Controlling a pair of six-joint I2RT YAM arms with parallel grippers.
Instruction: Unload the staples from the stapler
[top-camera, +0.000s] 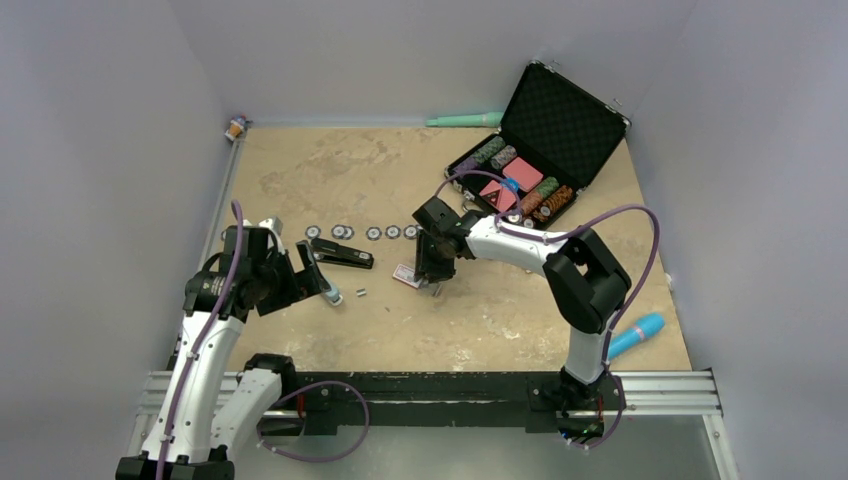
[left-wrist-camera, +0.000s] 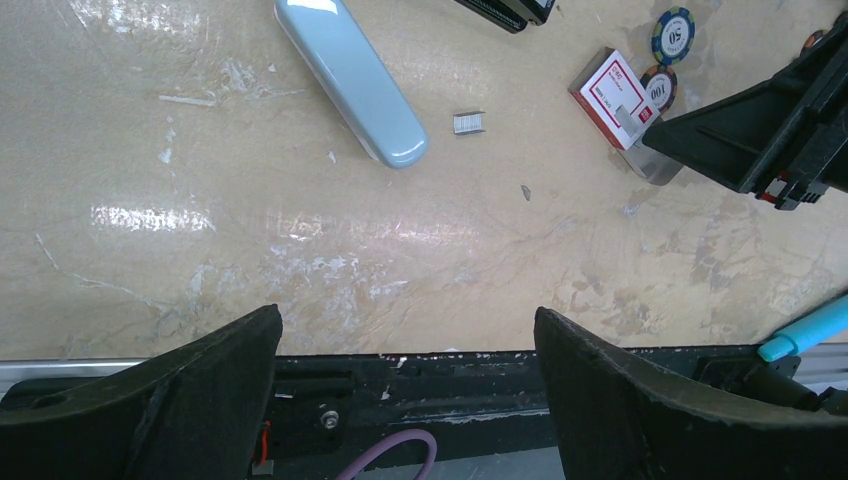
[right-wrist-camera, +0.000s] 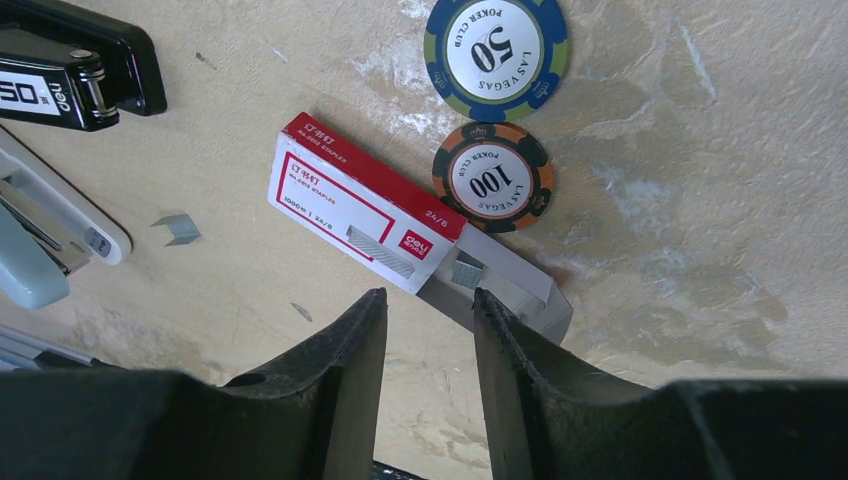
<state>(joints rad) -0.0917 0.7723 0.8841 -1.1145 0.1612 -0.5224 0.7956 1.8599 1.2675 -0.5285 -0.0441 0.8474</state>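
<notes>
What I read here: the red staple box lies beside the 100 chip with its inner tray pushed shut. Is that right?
Not quite. The red staple box lies beside the 100 chip, but its inner tray is slid partly out, as the right wrist view shows.

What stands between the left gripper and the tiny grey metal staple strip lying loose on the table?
Nothing visible: only bare tabletop lies between the open left gripper and the tiny grey staple strip. The rounded light-blue block ends just left of that path, apart from the strip; the red-and-white cardboard box sits well to its right.
</notes>
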